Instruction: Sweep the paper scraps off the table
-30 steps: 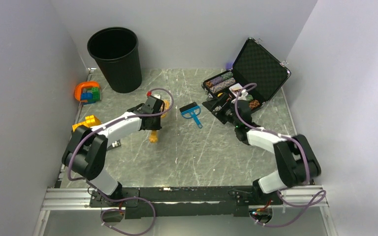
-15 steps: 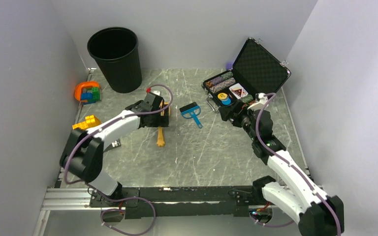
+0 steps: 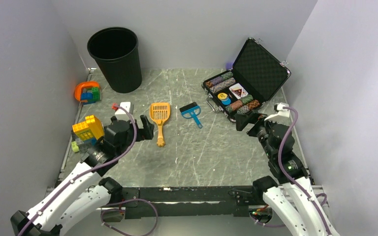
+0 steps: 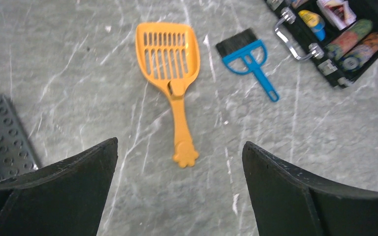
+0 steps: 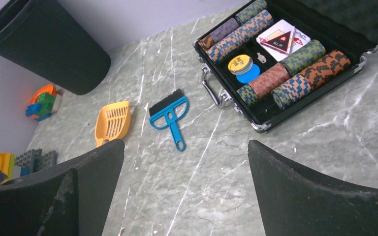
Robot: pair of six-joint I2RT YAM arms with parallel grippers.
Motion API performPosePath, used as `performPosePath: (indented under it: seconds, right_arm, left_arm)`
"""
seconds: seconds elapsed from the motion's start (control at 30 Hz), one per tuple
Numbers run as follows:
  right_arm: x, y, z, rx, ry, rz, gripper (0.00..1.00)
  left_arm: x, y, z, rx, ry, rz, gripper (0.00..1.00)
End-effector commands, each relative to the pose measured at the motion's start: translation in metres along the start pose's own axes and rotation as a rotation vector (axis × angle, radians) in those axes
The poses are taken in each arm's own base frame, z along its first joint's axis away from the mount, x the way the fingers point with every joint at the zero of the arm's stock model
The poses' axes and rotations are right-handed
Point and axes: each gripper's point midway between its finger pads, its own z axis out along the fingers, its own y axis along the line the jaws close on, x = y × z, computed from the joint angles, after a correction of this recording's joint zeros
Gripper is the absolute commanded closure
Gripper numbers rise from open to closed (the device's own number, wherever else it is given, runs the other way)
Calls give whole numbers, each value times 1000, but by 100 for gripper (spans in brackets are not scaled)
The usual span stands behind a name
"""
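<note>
I see both arms reaching out high over the table. The left gripper (image 4: 179, 147) hangs wide open and empty above the tabletop (image 3: 202, 157), facing the orange scoop (image 4: 170, 54), whose handle points toward me. The right gripper (image 5: 185, 143) gapes just as wide, empty, toward the open chip case (image 5: 261, 125). A card (image 5: 279, 37) inside reads "ALL IN". Where the paper scraps lie, I cannot tell.

Orange slotted scoop (image 4: 170, 73) flat on the table (image 4: 325, 137), blue brush (image 4: 248, 54) just beside it, left gripper (image 4: 179, 147) spread wide
</note>
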Motion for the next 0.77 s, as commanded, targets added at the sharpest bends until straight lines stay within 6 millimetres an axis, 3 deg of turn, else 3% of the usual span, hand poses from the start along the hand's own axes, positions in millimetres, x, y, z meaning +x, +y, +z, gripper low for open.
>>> performPosePath:
  seconds: [0.0,0.13,0.3,0.73]
  right_arm:
    - [8,-17,-7,52,-5,-40,0]
    - [23,-26,-6,55,-8,-51,0]
    - [28,-28,-6,44,-21,-57,0]
    - [28,-30,-5,61,-8,-66,0]
  left_arm:
    - [12,14,-1,-22,-57,-39,1]
    - [26,21,-3,-12,-67,-48,1]
    - [36,26,-4,-12,-66,-53,1]
    - [38,31,-3,-17,-98,-51,1]
